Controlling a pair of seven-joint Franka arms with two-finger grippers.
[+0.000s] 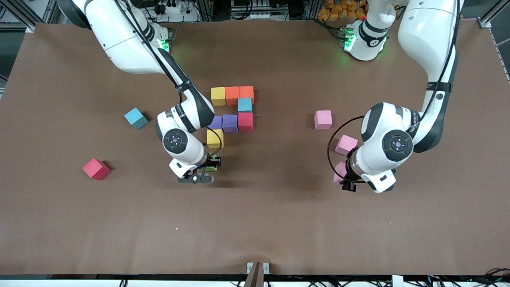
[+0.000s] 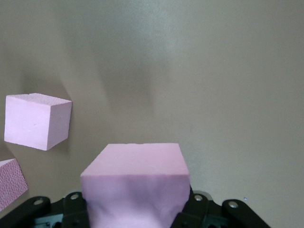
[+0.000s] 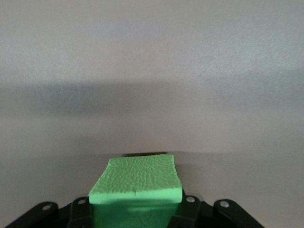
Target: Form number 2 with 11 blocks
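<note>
The unfinished number 2 lies mid-table: a yellow, an orange and another orange block in a row, then light blue and red. Two purple blocks adjoin the red one, with a yellow block at the end. My right gripper is shut on a green block, low over the table beside that end yellow block. My left gripper is shut on a pink block, over the table toward the left arm's end.
Two loose pink blocks lie by the left gripper, and both show in the left wrist view. A light blue block and a red block lie toward the right arm's end.
</note>
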